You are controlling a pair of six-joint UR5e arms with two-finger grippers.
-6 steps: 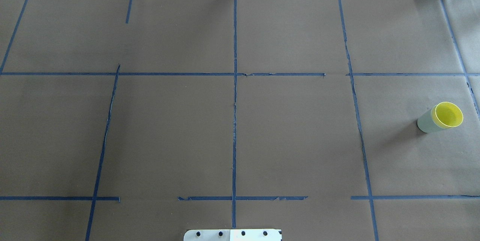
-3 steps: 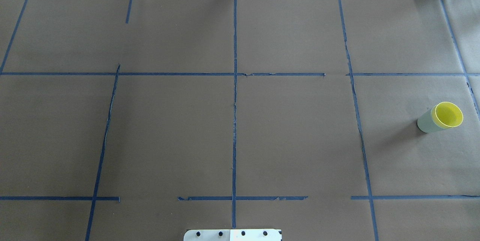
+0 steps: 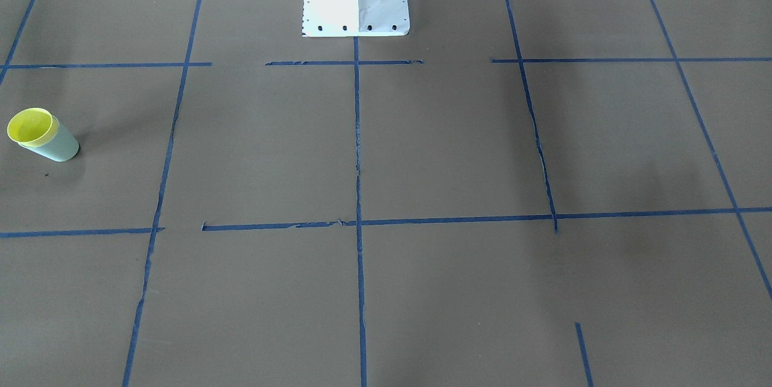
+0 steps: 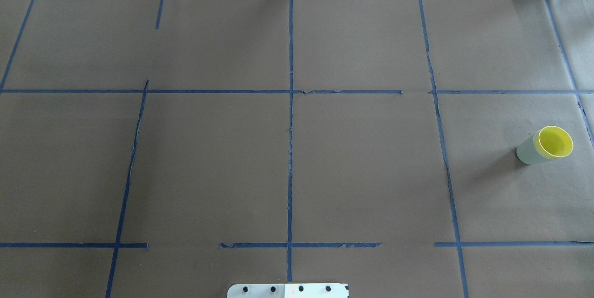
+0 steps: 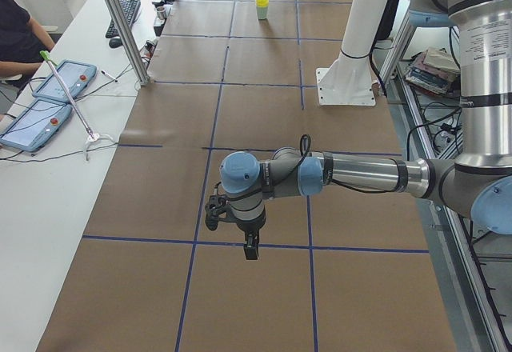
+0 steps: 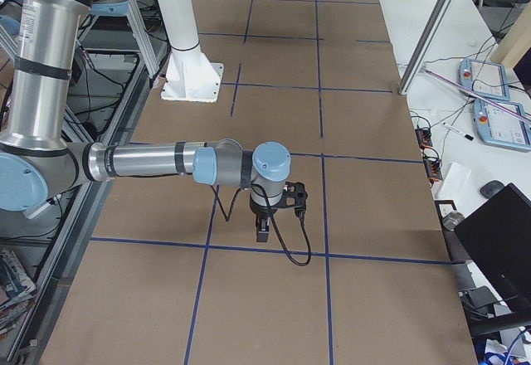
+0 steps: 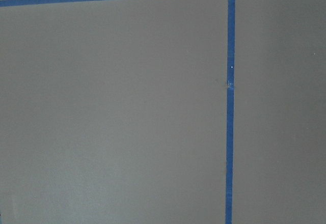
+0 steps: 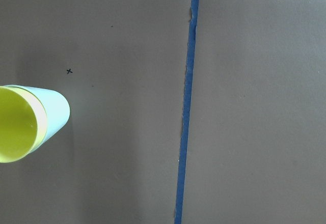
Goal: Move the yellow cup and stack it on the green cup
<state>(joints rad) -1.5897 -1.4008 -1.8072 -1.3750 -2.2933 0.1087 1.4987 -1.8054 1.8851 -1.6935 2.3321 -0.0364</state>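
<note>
Sitting nested inside the small pale mint-green plastic tumbler [image 4: 526, 153], the small bright yellow plastic tumbler [image 4: 553, 142] shows only its rim and hollow above the green wall. The pair stands mouth up, free of both arms, at the right edge of the overhead view on the brown paper-covered table [image 4: 362, 172]. The stack looks already made, so I judge that any coming move is a check or a retreat rather than a grasp. In the right wrist view the pair lies at the left edge, off to one side of the right gripper [image 6: 262, 232] and not beneath it. The left gripper [image 5: 250, 248] hangs low in the exterior left view, with the cups far off at the top of that frame, so the right arm is the nearer one. Neither gripper's fingers show clearly enough, so I cannot tell whether they are spread or closed.
</note>
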